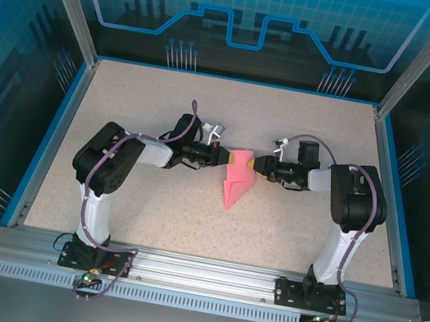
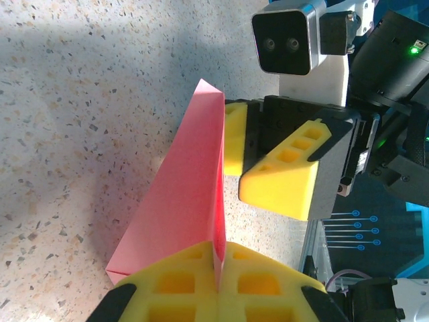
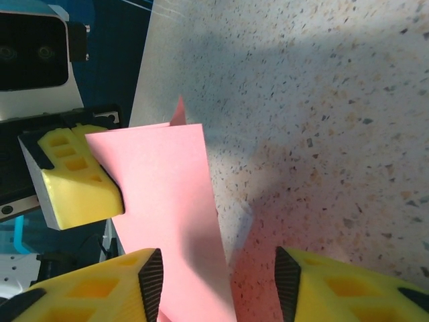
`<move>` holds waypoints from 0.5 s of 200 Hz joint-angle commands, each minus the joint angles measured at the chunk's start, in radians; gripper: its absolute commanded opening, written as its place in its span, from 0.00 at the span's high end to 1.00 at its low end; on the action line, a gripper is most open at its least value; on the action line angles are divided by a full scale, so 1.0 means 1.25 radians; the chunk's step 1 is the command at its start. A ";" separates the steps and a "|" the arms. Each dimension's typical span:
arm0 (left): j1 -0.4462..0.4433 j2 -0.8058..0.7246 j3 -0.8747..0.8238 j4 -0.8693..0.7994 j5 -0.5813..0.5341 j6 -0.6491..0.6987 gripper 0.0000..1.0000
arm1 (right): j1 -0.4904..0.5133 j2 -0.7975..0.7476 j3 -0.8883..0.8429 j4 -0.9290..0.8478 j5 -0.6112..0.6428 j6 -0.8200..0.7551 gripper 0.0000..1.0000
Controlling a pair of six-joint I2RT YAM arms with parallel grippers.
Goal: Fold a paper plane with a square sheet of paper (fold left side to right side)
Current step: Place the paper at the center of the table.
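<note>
- At the middle of the speckled tabletop, the two arms meet head-on from either side, with the pink paper between them.
- In the overhead view the paper is folded into a narrow shape. Its broad end is up at the grippers and its point aims toward the near edge of the table.
- The left gripper sits at the paper's left upper edge. In its own wrist view, the yellow pads of the left gripper are pressed together, pinching the upright crease of the paper.
- The right gripper faces it from the other side. Seen from the left wrist, the right gripper has its two yellow fingers apart, one just beside the paper's far face.
- From the right wrist, the right gripper is spread with the paper standing in the gap, nearer the left-hand finger; whether they touch I cannot tell.
- One yellow finger of the left gripper lies against the paper's far edge.
</note>
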 commanded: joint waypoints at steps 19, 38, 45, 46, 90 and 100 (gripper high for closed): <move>0.004 0.002 0.000 -0.010 0.017 0.022 1.00 | 0.005 -0.009 0.002 -0.024 -0.028 -0.025 0.66; 0.005 0.001 0.001 -0.020 0.013 0.029 1.00 | 0.003 -0.025 0.000 -0.048 -0.017 -0.040 0.76; 0.004 -0.001 0.002 -0.027 0.011 0.033 0.99 | 0.002 -0.032 -0.002 -0.054 -0.013 -0.044 0.80; 0.004 0.000 0.002 -0.028 0.010 0.035 0.99 | 0.002 -0.033 -0.002 -0.055 -0.012 -0.044 0.80; 0.006 -0.063 0.003 -0.144 -0.055 0.126 0.64 | 0.002 -0.078 -0.010 -0.127 0.002 -0.059 1.00; 0.007 -0.099 -0.004 -0.192 -0.089 0.159 0.57 | 0.003 -0.089 -0.012 -0.148 0.012 -0.058 1.00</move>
